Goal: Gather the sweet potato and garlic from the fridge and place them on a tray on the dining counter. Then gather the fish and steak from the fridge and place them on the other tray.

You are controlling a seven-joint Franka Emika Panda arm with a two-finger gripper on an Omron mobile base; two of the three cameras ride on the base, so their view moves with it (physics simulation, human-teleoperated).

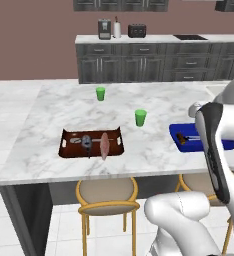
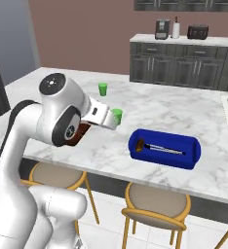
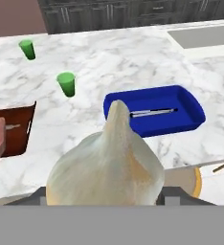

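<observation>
Holding the garlic [image 3: 106, 165] between my fingers, I have it right up against the hand camera, its pale bulb and pointed tip blocking my fingertips. My gripper [image 2: 117, 116] hangs above the near edge of the counter [image 1: 49, 107], clenched on that bulb. Just beyond it lies the blue tray [image 3: 188, 107], with a thin dark-handled utensil inside; I can make out a sweet potato there. Off to one side sits the brown tray [image 1: 65, 145], already carrying the fish [image 1: 86, 144] and the steak [image 1: 105, 145] side by side. Two green cups [image 1: 140, 117] stand farther back on the marble. I judge this to be the garlic delivery: next I must reach forward over the blue tray, lower, and let go clear of the utensil.
</observation>
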